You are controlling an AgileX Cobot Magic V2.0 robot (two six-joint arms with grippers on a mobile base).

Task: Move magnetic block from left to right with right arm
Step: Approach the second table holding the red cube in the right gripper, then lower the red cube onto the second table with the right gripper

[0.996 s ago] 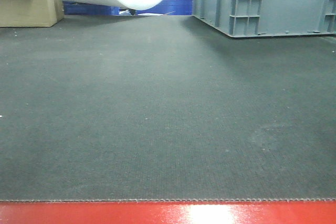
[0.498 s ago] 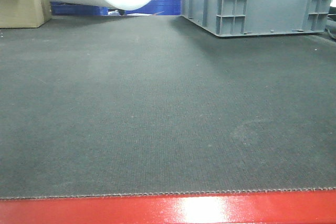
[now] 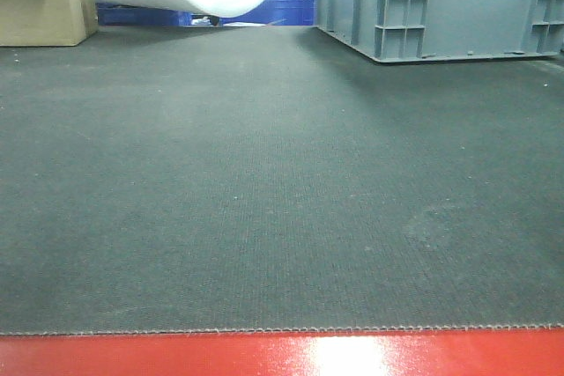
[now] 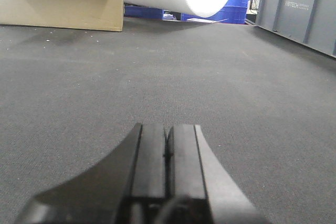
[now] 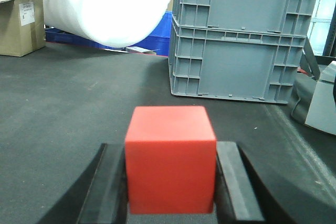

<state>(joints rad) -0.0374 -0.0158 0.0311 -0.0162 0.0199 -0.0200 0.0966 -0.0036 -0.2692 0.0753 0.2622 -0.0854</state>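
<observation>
**Right wrist-mounted view: red cube pinched between black fingers**

The right gripper (image 5: 171, 182) clamps the magnetic block (image 5: 170, 158), a small matte red-orange cube with sharp edges. One black finger (image 5: 111, 187) lies flat against each side face, and the cube fills the gap between them. Below and ahead lies a dark textured rubber mat (image 5: 63, 119). Beyond the cube stands a grey ribbed plastic crate (image 5: 241, 40). To its left are a large white roll (image 5: 110, 6), a blue plastic bin (image 5: 164, 30) behind the roll, and an open brown cardboard box (image 5: 18, 22) at the far left. In the left wrist-mounted view, the left gripper (image 4: 167, 150) sits low over the mat with its two black fingers pressed together. The exterior front-facing view takes in the mat, which is bordered at its near edge by a glossy red strip (image 3: 176, 357).
</observation>
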